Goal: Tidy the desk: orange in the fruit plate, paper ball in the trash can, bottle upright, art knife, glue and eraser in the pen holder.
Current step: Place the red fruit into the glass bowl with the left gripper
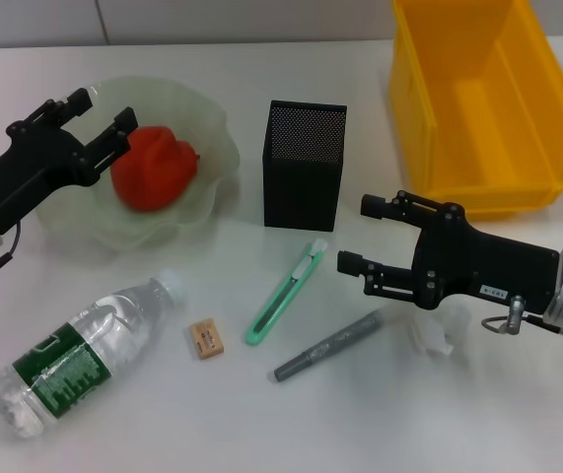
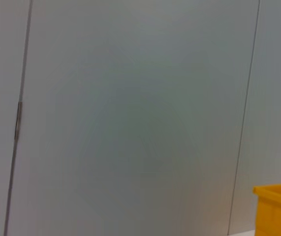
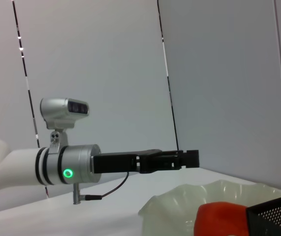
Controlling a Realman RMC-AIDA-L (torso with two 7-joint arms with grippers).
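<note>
Already the orange (image 1: 155,168), a matte red-orange lump with a dimpled top, sits in the fruit plate (image 1: 207,133), a translucent pale green dish with a wavy, ruffled rim. The left gripper (image 1: 105,115) hangs over the plate's near-left rim, its black fingers spread with nothing between them, one fingertip just beside the orange. In the right wrist view that arm shows side-on as a silver cuff with a green ring light, and the orange is cut off by the frame's edge.

The right gripper (image 1: 356,235) hovers low over the table (image 1: 380,424), its jaws parted wide and empty. Just ahead of its fingertips lies the art knife (image 1: 286,293), a slim mint-green plastic body with a white tip. Beneath its lower finger runs the glue (image 1: 328,346), a grey stick with a speckled wrap. The paper ball (image 1: 431,333), white and crumpled, is mostly in view just below the gripper body. Beyond the upper finger stands the pen holder (image 1: 304,164), a square black mesh box.

Farther from the right gripper, past the knife, lies the small tan eraser (image 1: 206,338), and beyond it the bottle (image 1: 84,353), clear ribbed plastic with a green label, on its side. The trash can (image 1: 483,99), a glossy yellow bin, stands behind the right arm.
</note>
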